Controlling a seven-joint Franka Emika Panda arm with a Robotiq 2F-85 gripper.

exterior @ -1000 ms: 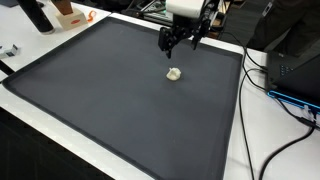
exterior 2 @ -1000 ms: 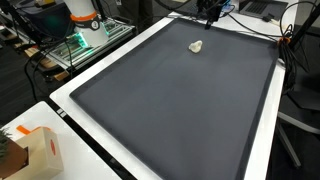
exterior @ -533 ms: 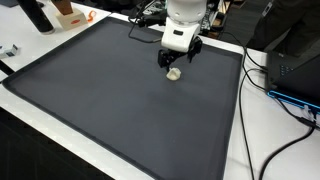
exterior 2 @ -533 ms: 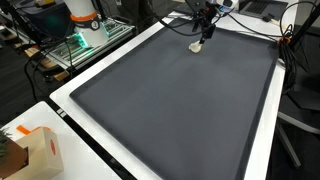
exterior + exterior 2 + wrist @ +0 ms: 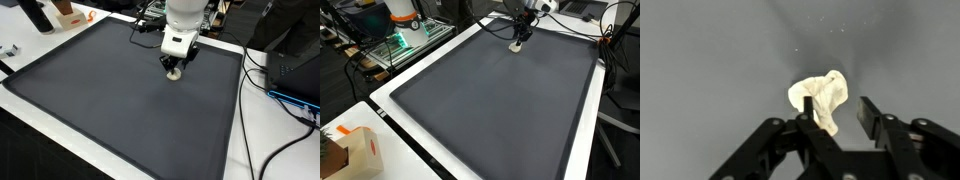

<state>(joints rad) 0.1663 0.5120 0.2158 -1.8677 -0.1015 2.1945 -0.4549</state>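
A small crumpled cream-white wad (image 5: 820, 95) lies on a large dark grey mat (image 5: 110, 110), towards its far side. In both exterior views my gripper (image 5: 174, 68) (image 5: 520, 40) points straight down onto the wad (image 5: 175, 74) (image 5: 518, 46). The wrist view shows the gripper (image 5: 837, 105) astride it. One black finger (image 5: 808, 104) touches the wad's side. The other finger (image 5: 867, 110) stands apart from it, with bare mat showing in the gap. The jaws are partly drawn in and not clamped on the wad.
A white table border (image 5: 582, 150) frames the mat (image 5: 490, 100). Black cables (image 5: 268, 80) trail along one side. A cardboard box (image 5: 355, 150) stands at a near corner. Dark and orange items (image 5: 55, 14) sit beyond a far corner, and lab equipment (image 5: 405, 20) stands behind.
The arm has come almost straight down onto the wad. The jaws have narrowed around it from fully wide.
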